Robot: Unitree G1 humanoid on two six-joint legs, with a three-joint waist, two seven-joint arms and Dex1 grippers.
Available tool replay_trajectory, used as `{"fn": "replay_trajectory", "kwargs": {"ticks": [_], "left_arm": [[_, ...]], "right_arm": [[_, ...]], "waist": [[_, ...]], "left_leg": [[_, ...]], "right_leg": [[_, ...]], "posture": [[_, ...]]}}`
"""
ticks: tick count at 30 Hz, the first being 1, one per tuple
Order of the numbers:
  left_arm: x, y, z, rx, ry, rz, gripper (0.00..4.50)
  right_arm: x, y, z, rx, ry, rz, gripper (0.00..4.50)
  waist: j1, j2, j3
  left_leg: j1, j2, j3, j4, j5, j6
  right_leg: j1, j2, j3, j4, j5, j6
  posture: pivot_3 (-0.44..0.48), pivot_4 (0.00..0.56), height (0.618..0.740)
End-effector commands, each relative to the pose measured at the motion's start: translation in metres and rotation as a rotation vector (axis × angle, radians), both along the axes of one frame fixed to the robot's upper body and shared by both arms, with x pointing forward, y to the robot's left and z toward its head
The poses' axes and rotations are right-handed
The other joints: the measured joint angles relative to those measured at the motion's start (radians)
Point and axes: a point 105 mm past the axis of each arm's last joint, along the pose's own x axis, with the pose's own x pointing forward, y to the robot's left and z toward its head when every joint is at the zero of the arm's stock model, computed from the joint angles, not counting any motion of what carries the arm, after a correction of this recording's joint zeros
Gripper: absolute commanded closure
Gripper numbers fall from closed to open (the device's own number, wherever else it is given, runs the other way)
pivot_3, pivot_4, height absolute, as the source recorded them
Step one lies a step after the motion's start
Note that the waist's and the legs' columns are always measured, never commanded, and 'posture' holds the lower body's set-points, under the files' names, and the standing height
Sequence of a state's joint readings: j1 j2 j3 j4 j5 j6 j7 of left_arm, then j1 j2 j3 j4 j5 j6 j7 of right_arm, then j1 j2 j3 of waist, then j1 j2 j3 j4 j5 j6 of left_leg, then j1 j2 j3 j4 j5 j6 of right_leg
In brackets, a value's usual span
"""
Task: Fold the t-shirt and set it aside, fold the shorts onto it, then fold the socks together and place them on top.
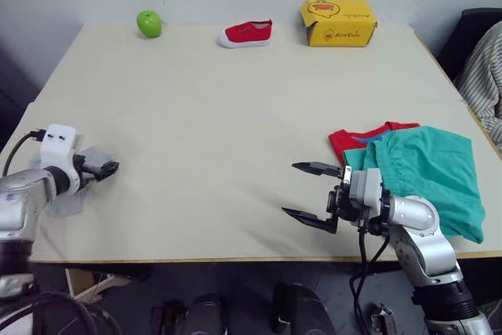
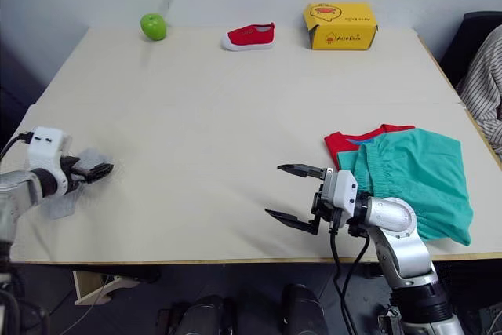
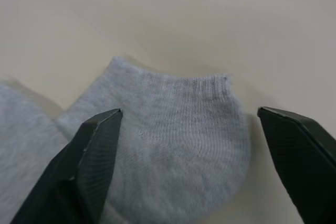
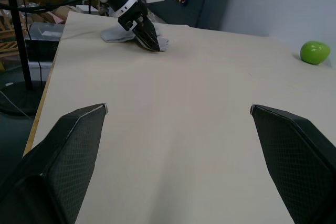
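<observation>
Left wrist view has the left pincer (image 3: 186, 145) spread wide over the grey socks (image 3: 178, 135), one finger (image 3: 86, 166) on each side of a ribbed cuff, nothing pinched. From the head, the socks (image 1: 86, 164) lie at the desk's (image 1: 235, 115) near left edge. Right pincer (image 1: 310, 194) hangs spread and empty over bare desk, just left of the clothes. Teal shorts (image 1: 431, 174) lie folded on the red t-shirt (image 1: 349, 140) at the near right, a red strip showing at the far-left side. Along the far edge sit a green apple (image 1: 149, 23), a red shoe (image 1: 246, 34) and a yellow box (image 1: 339, 23)
</observation>
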State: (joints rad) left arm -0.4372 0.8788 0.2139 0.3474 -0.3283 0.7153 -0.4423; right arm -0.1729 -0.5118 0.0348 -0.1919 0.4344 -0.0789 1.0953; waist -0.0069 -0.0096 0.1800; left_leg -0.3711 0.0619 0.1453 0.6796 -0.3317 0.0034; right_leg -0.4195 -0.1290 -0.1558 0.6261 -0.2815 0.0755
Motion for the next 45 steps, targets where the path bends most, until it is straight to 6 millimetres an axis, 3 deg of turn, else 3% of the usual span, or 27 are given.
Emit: {"fn": "replay_trajectory", "kwargs": {"ticks": [1,6,9,11,18,23,31,32,38,42,45], "left_arm": [[0.001,0.010,-0.014,0.046,0.068,0.010,1.25],[0.001,0.000,-0.019,0.026,0.069,-0.054,2.82],[0.001,-0.024,-0.011,0.036,0.047,-0.170,3.79],[-0.003,-0.053,-0.003,0.041,0.039,-0.281,4.43],[-0.042,-0.167,-0.002,0.085,0.088,-0.751,4.48],[-0.048,-0.246,-0.003,-0.020,0.017,-0.943,4.48],[-0.044,-0.304,-0.007,-0.090,-0.006,-1.081,4.48],[-0.045,-0.305,-0.006,-0.092,-0.005,-1.091,3.98],[-0.061,-0.300,0.020,-0.171,-0.119,-1.275,2.13],[-0.075,-0.273,0.051,-0.210,-0.249,-1.413,0.87],[-0.052,-0.237,0.065,-0.138,-0.325,-1.300,0.87]], "right_arm": [[-0.004,0.000,0.006,-0.001,-0.031,-0.004,0.00],[-0.003,-0.005,0.008,-0.002,-0.038,-0.041,0.00],[-0.004,-0.011,0.004,-0.023,-0.032,-0.064,0.00],[-0.003,-0.018,0.003,-0.037,-0.028,-0.090,0.00],[-0.005,-0.049,-0.009,-0.121,0.031,-0.173,0.00],[-0.007,-0.075,-0.026,-0.169,0.085,-0.263,0.00],[-0.008,-0.081,-0.024,-0.198,0.106,-0.291,0.00],[-0.009,-0.080,-0.022,-0.197,0.106,-0.292,0.00],[-0.009,-0.064,-0.014,-0.139,0.190,-0.272,0.00],[-0.006,-0.043,-0.009,-0.147,0.177,-0.222,0.00],[-0.004,-0.024,-0.015,-0.179,0.183,-0.181,0.00]], "waist": [[0.003,0.000,0.000],[0.000,0.000,0.000],[0.002,0.000,0.000],[0.004,0.000,0.000],[0.018,0.000,0.000],[0.024,-0.001,0.000],[0.022,-0.002,0.000],[0.021,-0.002,0.000],[0.018,-0.002,0.000],[0.009,-0.002,0.000],[0.007,-0.002,0.000]], "left_leg": [[0.000,0.000,0.000,0.000,0.000,0.000],[0.004,0.002,0.001,0.001,0.001,-0.001],[0.003,0.002,0.002,0.001,0.001,-0.001],[0.001,0.002,0.004,0.001,0.001,-0.001],[-0.001,0.000,0.005,0.002,0.000,0.002],[0.000,0.000,0.007,0.003,0.000,0.002],[0.001,0.000,0.009,0.003,0.001,0.001],[0.001,0.000,0.009,0.003,0.001,0.001],[0.001,0.001,0.010,0.003,0.001,0.001],[0.001,0.002,0.010,0.003,0.001,0.001],[0.001,0.002,0.010,0.003,0.001,0.001]], "right_leg": [[0.000,0.000,0.000,0.000,0.000,0.000],[0.000,-0.001,0.003,0.001,0.000,0.000],[-0.003,-0.001,0.005,0.002,0.000,0.000],[-0.006,-0.001,0.007,0.003,0.000,0.000],[-0.006,-0.002,0.011,0.001,0.001,0.002],[-0.006,0.000,0.014,0.002,0.002,0.003],[-0.007,0.003,0.017,0.002,0.002,0.003],[-0.007,0.003,0.017,0.001,0.002,0.003],[-0.008,0.003,0.018,0.002,0.002,0.003],[-0.008,0.003,0.018,0.002,0.002,0.002],[-0.008,0.003,0.018,0.002,0.002,0.002]], "posture": [[0.000,0.150,0.740],[0.000,0.150,0.740],[0.000,0.150,0.740],[0.000,0.150,0.740],[0.000,0.150,0.740],[0.000,0.150,0.740],[0.000,0.150,0.740],[0.000,0.150,0.740],[0.000,0.150,0.740],[0.000,0.150,0.740],[0.000,0.150,0.740]]}}
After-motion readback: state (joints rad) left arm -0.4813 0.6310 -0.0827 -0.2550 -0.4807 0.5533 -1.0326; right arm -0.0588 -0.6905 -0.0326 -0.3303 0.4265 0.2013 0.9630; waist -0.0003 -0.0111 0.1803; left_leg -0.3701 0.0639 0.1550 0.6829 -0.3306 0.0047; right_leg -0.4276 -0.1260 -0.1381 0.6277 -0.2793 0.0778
